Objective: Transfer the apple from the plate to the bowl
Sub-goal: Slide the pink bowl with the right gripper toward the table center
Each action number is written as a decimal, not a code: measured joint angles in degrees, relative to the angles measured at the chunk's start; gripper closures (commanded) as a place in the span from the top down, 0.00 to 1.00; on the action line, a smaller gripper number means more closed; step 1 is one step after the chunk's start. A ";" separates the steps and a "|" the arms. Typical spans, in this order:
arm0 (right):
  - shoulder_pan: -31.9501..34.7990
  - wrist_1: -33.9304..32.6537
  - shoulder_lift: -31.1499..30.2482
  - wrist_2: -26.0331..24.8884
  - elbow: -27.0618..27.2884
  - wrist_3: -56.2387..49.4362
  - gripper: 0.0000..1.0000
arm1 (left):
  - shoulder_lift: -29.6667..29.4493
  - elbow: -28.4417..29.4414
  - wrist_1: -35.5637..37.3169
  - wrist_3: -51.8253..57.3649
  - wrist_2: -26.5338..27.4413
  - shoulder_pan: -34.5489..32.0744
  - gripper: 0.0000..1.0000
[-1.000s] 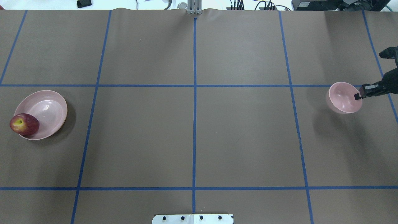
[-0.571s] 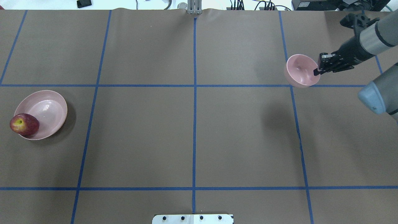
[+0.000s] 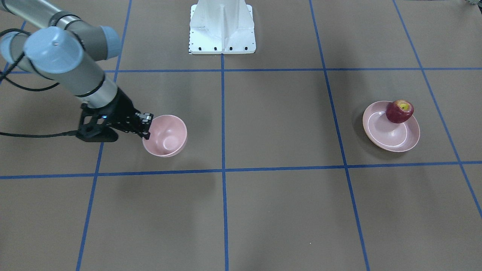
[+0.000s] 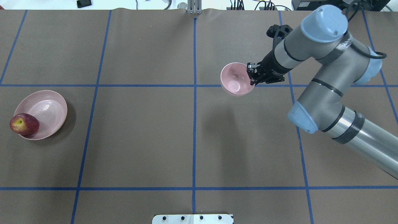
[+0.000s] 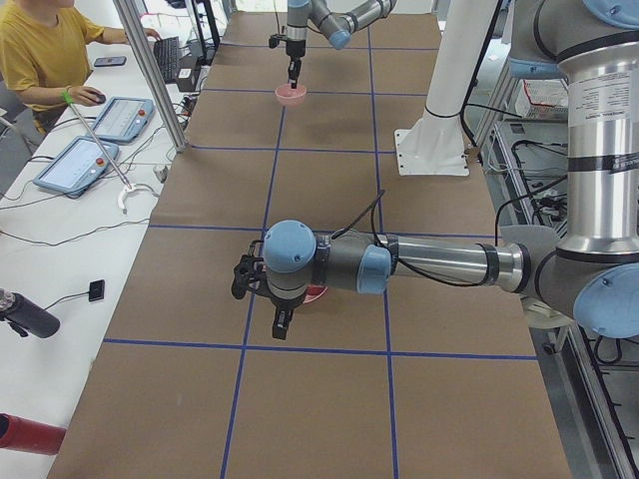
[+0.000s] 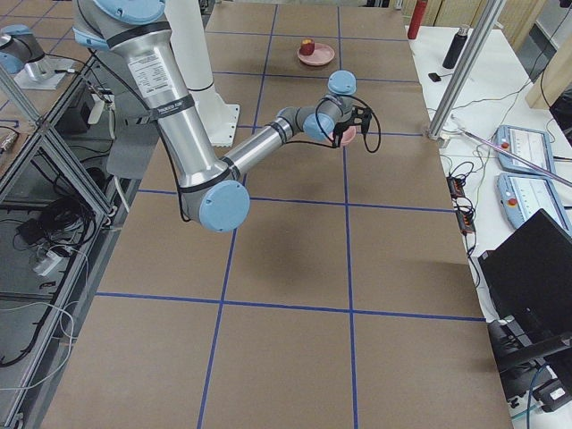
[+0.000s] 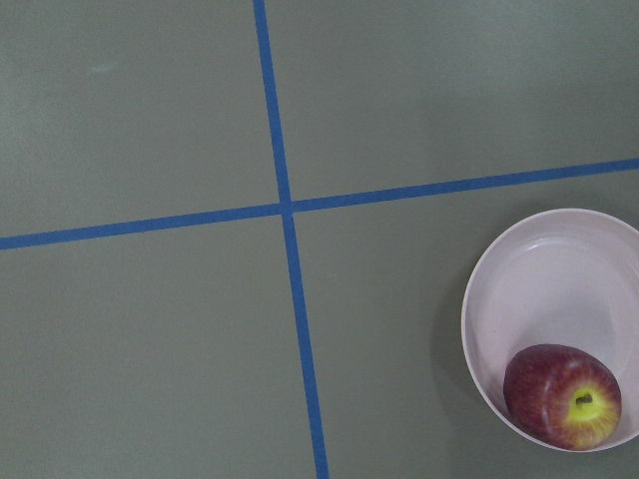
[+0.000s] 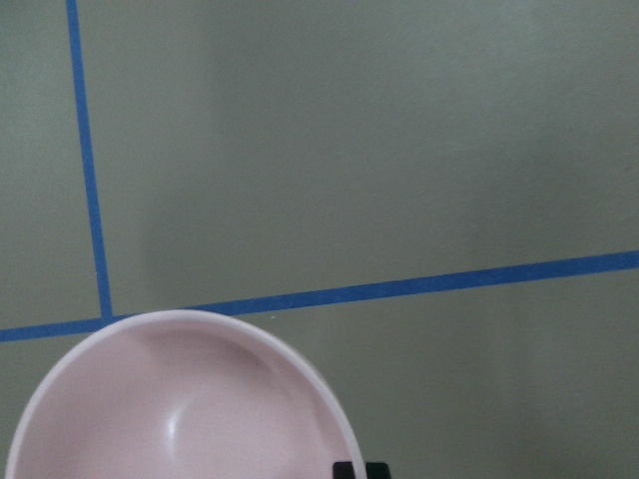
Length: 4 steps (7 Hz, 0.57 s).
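Observation:
The dark red apple sits at the edge of the wide pink plate at the table's left; both show in the front view, apple and plate, and in the left wrist view, apple and plate. My right gripper is shut on the rim of the small pink bowl and holds it above the table right of centre; the bowl is empty. My left gripper shows only in the left side view, above the plate; I cannot tell whether it is open.
Blue tape lines divide the brown table into squares. The white robot base stands at the robot's edge. An operator sits at a side desk with tablets, beyond the table's far edge.
My right arm has carried the bowl leftward from the table's far right to just right of the centre line. The apple and plate have not moved.

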 measured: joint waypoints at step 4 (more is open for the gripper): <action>-11.50 -6.27 7.33 -11.03 -3.99 5.57 0.00 | -0.07 -0.06 0.00 -0.02 -0.02 0.05 0.98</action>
